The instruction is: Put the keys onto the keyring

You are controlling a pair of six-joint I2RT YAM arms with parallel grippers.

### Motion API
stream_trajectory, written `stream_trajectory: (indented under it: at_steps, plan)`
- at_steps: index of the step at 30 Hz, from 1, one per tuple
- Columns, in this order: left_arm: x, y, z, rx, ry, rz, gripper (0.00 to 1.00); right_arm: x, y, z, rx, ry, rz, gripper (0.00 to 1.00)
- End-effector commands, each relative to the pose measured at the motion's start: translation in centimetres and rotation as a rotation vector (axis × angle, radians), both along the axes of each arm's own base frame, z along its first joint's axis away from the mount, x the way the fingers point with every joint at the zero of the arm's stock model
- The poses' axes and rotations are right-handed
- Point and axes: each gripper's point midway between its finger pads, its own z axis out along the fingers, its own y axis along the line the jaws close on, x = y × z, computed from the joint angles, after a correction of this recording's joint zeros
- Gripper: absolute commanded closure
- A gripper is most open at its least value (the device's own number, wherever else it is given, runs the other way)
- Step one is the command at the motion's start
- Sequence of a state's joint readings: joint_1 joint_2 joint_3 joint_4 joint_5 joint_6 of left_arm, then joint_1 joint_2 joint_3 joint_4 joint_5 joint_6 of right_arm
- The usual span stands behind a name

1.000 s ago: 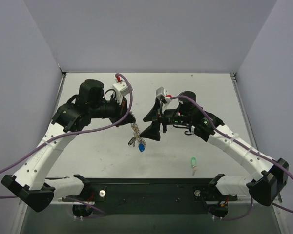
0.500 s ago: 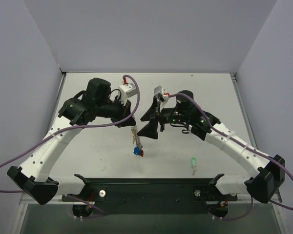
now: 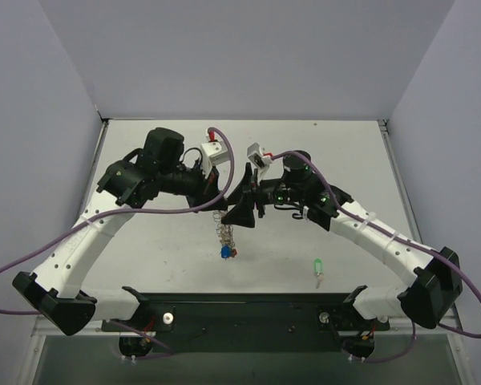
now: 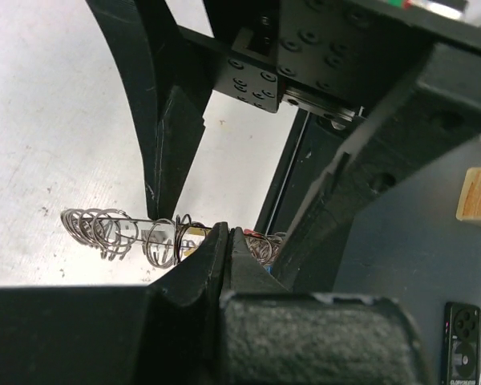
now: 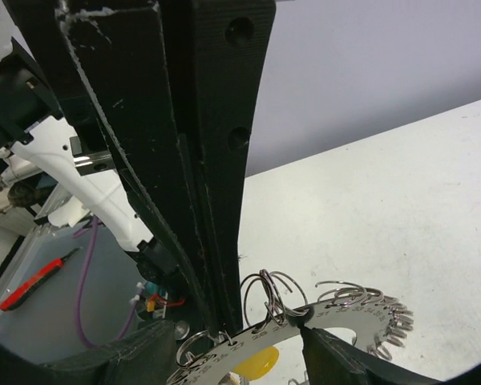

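Pinching the keyring [image 3: 224,233] mid-frame, the left gripper [image 3: 217,206] is holding its jaws pressed together — the right gripper [image 3: 232,212] is straddling it, jaws spread; keys [image 3: 226,252] are hanging below.

Keyring [image 3: 224,231]: shiny silver, curly wire loops along rim. Blue key [image 3: 224,251], red key [image 3: 233,253], yellow key [image 5: 255,362], 1 green key [image 3: 317,265]. Desk [image 3: 144,257]: white, tiny dark specks. Cable [image 3: 24,258]: purple.
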State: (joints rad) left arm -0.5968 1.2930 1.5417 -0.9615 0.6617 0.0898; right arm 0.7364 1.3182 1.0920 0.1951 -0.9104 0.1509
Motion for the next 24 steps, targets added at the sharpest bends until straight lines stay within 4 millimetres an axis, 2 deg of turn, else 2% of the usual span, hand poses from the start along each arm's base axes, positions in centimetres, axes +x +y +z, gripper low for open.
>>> stream_trajectory:
  at_steps: [1,3,7,11,12,14,15,18,20,24]
  plan:
    - [-1.9,-1.0,3.5,-0.128,-0.117,-0.155,1.00,-1.4,-0.6,4.5,0.147,-0.099,0.069,0.40]
    - [-2.2,-1.2,4.0,-0.152,-0.135,-0.174,1.00,-1.7,-1.0,5.1,0.162,-0.115,0.072,0.43]
    - [-2.8,-1.5,4.8,-0.205,-0.149,-0.214,1.00,-2.3,-1.4,6.1,0.192,-0.130,0.076,0.57]
    - [-3.1,-2.0,5.7,-0.263,-0.139,-0.216,1.00,-2.8,-1.6,7.2,0.221,-0.130,0.084,0.63]
    - [-2.8,-2.3,6.1,-0.283,-0.157,-0.217,1.00,-2.9,-1.6,7.3,0.226,-0.133,0.086,0.70]
    - [-2.6,-2.3,6.5,-0.301,-0.171,-0.196,1.00,-3.1,-1.5,7.4,0.226,-0.122,0.105,0.78]
    - [-2.1,-2.5,6.9,-0.318,-0.185,-0.174,1.00,-3.2,-1.5,7.4,0.226,-0.118,0.112,0.87]
    - [-2.0,-2.8,8.2,-0.375,-0.199,-0.154,1.00,-3.4,-1.5,7.5,0.230,-0.109,0.121,1.00]
    - [-1.8,-2.9,8.9,-0.405,-0.213,-0.139,1.00,-3.6,-1.6,7.7,0.236,-0.114,0.131,1.00]
    - [-1.3,-3.1,8.9,-0.423,-0.215,-0.115,1.00,-3.8,-1.8,7.8,0.239,-0.124,0.131,1.00]
